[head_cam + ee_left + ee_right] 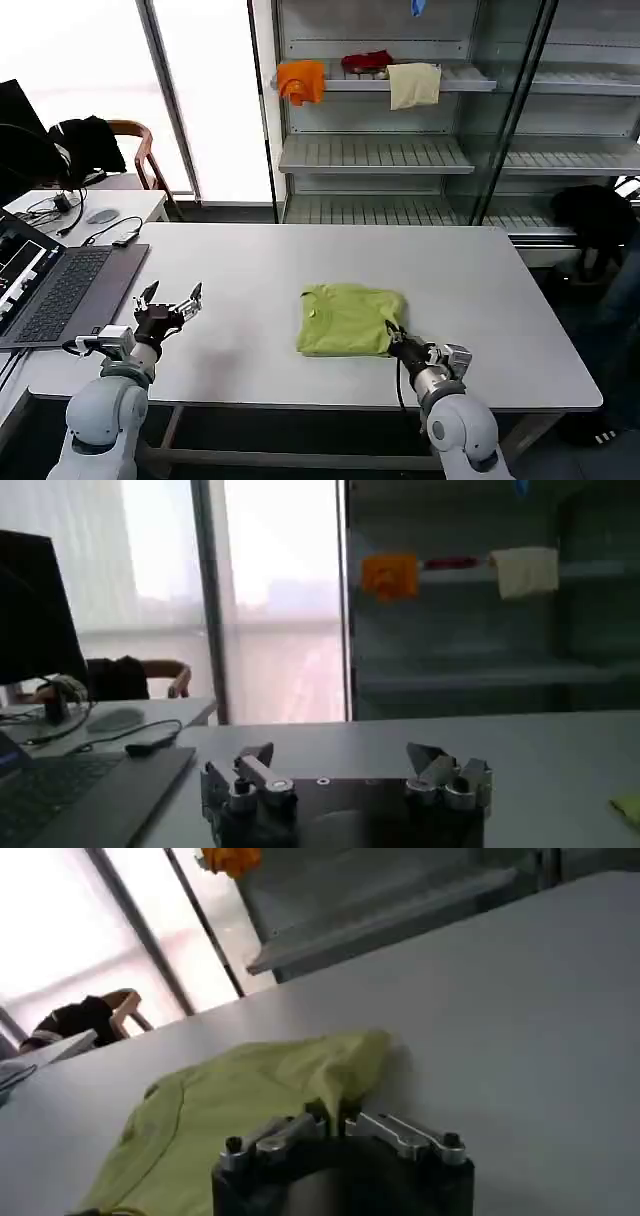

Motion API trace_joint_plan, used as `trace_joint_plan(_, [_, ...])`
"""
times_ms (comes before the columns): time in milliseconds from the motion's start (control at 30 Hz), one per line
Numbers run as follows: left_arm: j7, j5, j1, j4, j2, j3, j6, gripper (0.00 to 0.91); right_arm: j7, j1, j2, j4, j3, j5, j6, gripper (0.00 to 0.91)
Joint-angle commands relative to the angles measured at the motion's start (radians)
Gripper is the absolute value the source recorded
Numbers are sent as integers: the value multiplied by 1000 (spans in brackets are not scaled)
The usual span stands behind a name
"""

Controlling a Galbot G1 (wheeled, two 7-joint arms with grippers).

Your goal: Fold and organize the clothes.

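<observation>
T-shirt (349, 318) folded flat, collar leftward, right gripper (392, 334) pinching its corner.

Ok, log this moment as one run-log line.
right gripper: shut on T-shirt near corner | left gripper: open, idle above table | T-shirt: partly folded, table centre
</observation>
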Motion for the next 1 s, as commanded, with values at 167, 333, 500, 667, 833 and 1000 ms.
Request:
trace_joint_plan(167, [2, 5, 15, -8, -3, -5, -6, 907, -139, -64, -28, 42, 84, -298, 3, 907])
trace_joint_plan(333, [1, 5, 16, -10, -9, -5, -7, 907, -151, -71, -38, 45, 79, -418, 3, 907])
trace_joint_plan(500, [1, 5, 19, -9, -12, -8, -9, 907, -159, -77, -46, 41, 86, -496, 3, 907])
trace_joint_plan(667, [3, -6, 27, -12, -12, -19, -16, 907, -162, -90, -61, 58, 123, -486, 3, 907])
trace_joint_plan(833, [9, -35, 41, -13, -8, -36, -41, 907, -179, -117, -100, 99, 197, -412, 10, 907])
trace_joint_plan(1000, [11, -82, 50, -10, -3, -49, -49, 907, -209, -155, -179, 117, 316, -380, 46, 907])
